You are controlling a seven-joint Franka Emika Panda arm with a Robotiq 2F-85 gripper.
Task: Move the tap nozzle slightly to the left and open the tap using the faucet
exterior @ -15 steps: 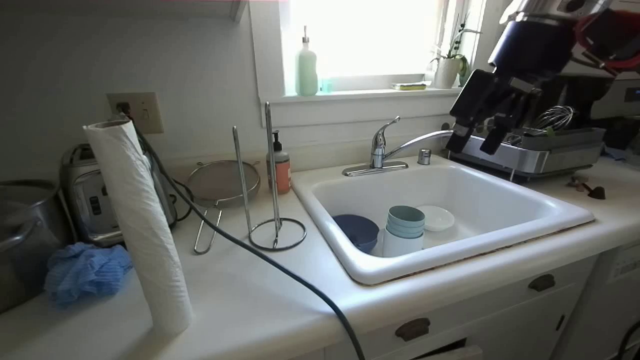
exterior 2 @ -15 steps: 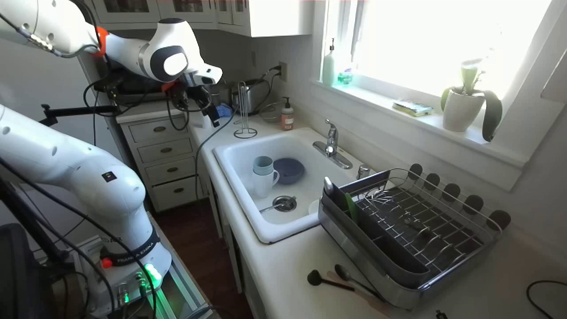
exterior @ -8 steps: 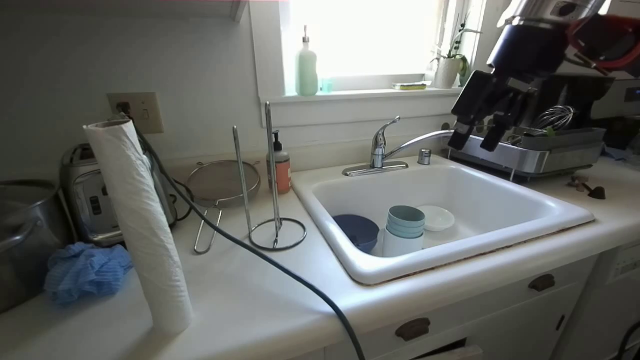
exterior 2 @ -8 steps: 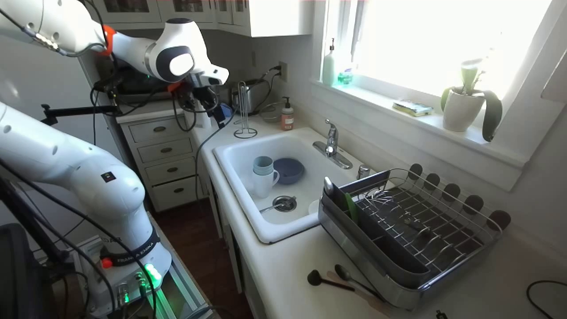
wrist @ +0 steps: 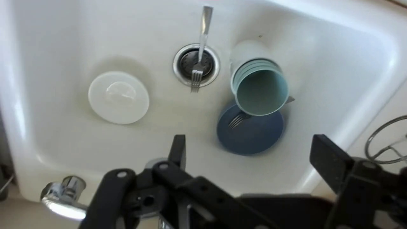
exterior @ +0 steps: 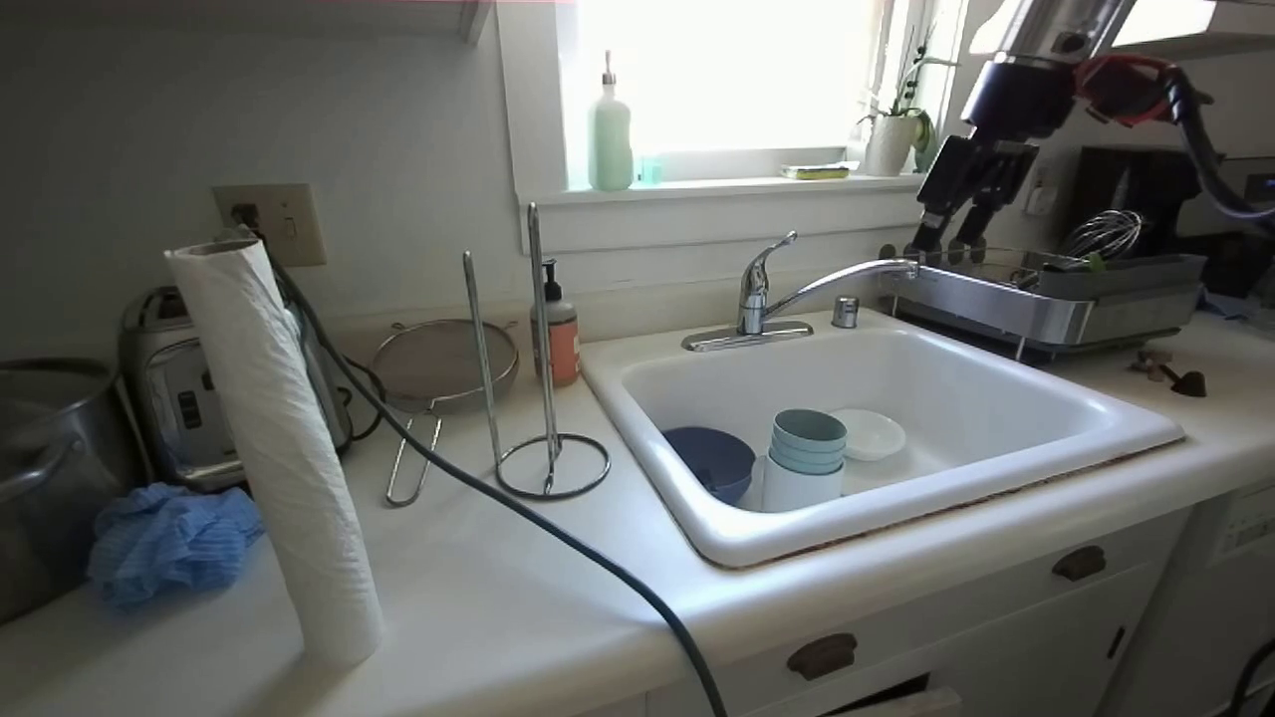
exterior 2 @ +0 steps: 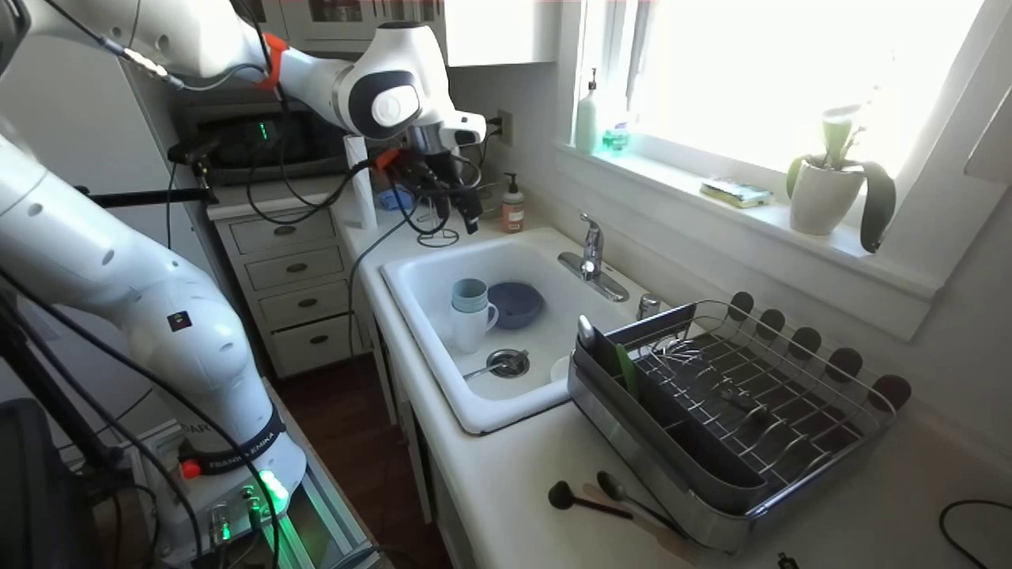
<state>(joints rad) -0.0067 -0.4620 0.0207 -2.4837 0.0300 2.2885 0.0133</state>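
Because the slim, gently arched, shiny chrome tap nozzle (exterior: 849, 274) is probably a rigid, hollow tube, it should swing lightly on its pivot without bending, though its smooth metal could slip in a grasp if wet. It springs from the small chrome tap (exterior: 747, 337) seated on the back rim of the white, rectangular sink (exterior: 996, 472). A sideways push near the downturned tip looks best, since leverage should be greatest there; lifting would probably only strain the joint. The short, curved, chrome faucet lever (exterior: 758, 264), above that same rim of the sink, will likely feel stiffer and ask for a nudge beneath its free end.

The nozzle's long axis runs roughly along the sink's back rim, climbing a little outward, and its tip points toward the grey-and-steel dish rack (exterior: 1046, 314) beside the sink; whether the tip overhangs rim or basin, I cannot tell. The lever's axis is far steeper, free end up.

The black, two-fingered tool (exterior: 946, 249) hovers above the sink, apart from the nozzle, its fingers (wrist: 178, 149) spread wide and holding nothing.
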